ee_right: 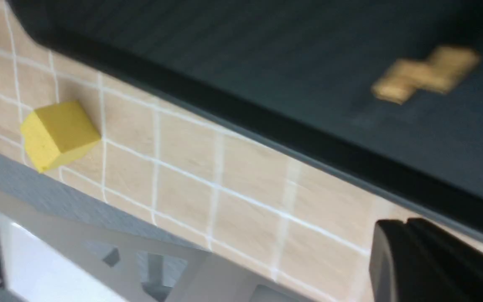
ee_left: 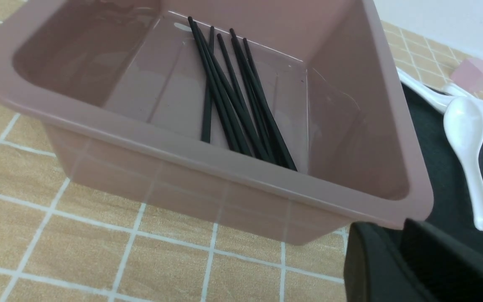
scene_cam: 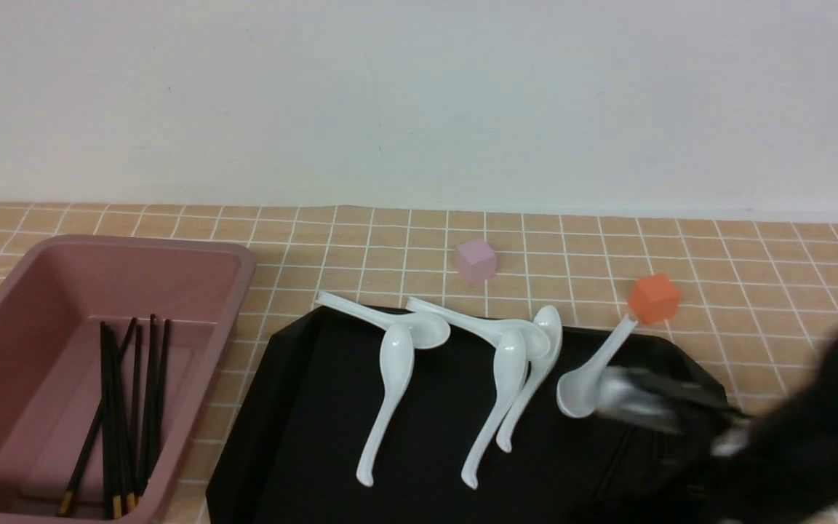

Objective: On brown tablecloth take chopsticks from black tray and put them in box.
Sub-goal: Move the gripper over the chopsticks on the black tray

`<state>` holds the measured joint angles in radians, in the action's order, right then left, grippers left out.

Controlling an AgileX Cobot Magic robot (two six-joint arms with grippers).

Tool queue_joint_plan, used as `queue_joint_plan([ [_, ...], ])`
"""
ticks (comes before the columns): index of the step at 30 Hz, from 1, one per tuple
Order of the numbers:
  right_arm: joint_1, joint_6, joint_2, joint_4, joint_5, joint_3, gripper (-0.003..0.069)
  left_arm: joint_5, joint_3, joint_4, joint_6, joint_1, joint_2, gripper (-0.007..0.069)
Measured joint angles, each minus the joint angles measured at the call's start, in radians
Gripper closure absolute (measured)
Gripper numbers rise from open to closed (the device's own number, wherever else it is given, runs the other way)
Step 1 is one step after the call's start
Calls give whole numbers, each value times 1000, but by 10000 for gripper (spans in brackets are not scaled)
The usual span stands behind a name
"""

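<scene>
The dusty-pink box (scene_cam: 41, 291) stands at the left on the brown tablecloth (scene_cam: 361, 240) and holds several black chopsticks (scene_cam: 124, 407). They also show in the left wrist view (ee_left: 233, 96). The black tray (scene_cam: 302, 437) lies in the middle. In the right wrist view, blurred gold ends of chopsticks (ee_right: 426, 73) lie on the tray (ee_right: 266, 121); their black shafts do not stand out. My left gripper (ee_left: 388, 226) is part open and empty, beside the box's near corner. My right gripper (ee_right: 396, 224) is shut with nothing seen in it, over the tablecloth just off the tray's rim. My right arm (scene_cam: 790, 437) is motion-blurred.
Several white spoons (scene_cam: 390, 378) lie on the tray, one (scene_cam: 593, 371) leaning on an orange cube (scene_cam: 653, 297). A small pink cube (scene_cam: 475, 260) sits behind the tray. A yellow cube (ee_right: 59, 134) sits near the table's edge in the right wrist view.
</scene>
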<state>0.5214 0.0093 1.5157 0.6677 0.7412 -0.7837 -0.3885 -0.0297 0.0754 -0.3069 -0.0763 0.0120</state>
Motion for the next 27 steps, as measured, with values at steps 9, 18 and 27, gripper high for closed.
queue_joint_plan([
  [9, 209, 664, 201, -565, 104, -298, 524, 0, 0, 0, 0, 0, 0, 493],
  [18, 231, 953, 215, -750, 219, -344, 342, 0, 0, 0, 0, 0, 0, 490],
  [27, 231, 1011, 286, -755, 144, -344, 173, 0, 0, 0, 0, 0, 0, 490],
])
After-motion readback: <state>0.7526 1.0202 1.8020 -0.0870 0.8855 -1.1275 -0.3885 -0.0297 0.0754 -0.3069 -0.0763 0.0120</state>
